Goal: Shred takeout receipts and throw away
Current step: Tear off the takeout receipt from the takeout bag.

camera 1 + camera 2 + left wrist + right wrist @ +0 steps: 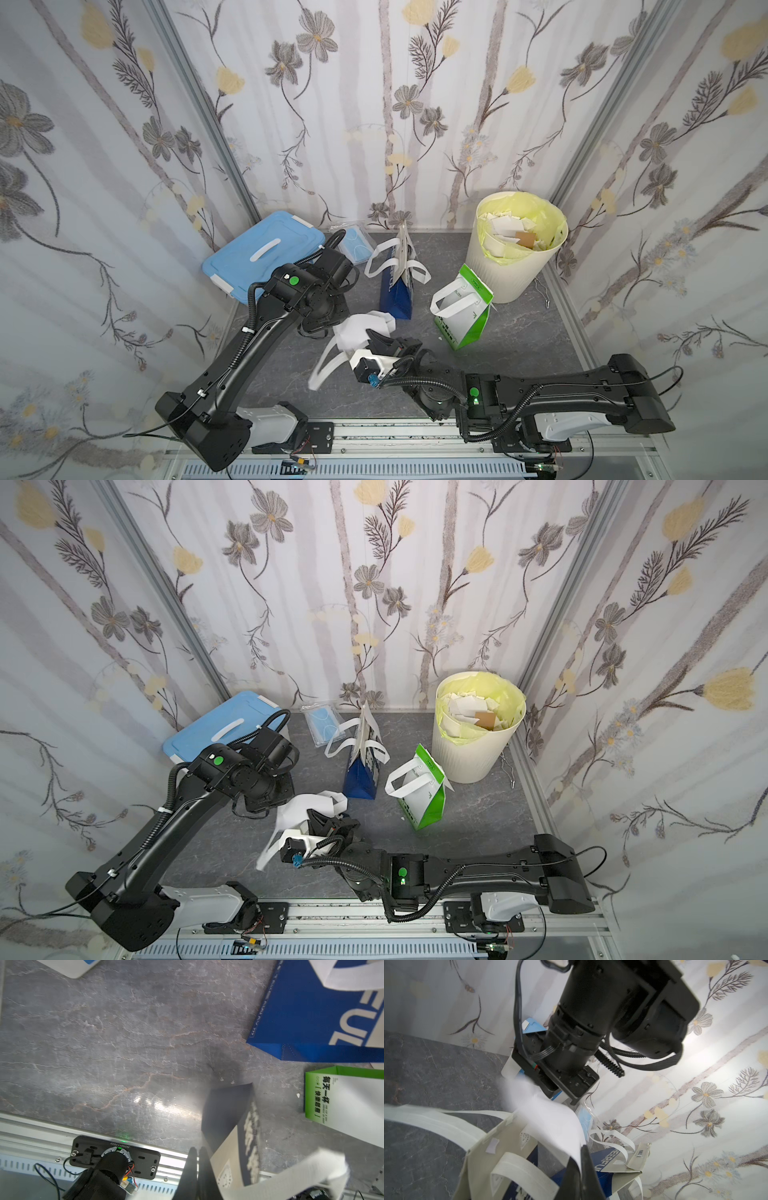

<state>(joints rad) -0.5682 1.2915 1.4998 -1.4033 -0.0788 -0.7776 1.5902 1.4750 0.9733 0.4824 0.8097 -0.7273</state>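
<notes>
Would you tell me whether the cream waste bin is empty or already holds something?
Not empty: the bin shows white paper scraps and a brown card piece heaped inside its yellow liner.

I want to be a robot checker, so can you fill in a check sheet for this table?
Surface: grey marbled table, a few tiny white scraps.
Job's things: receipt, curled, pinched by the right gripper; bin holds torn paper.
Clutter: blue bag, green-and-white bag, blue box, mask packet.
Grippers: right gripper shut on receipt; left gripper shut, its hold unclear.
Cables: black cable loops beside the right wrist.
Surroundings: flowered walls.
</notes>
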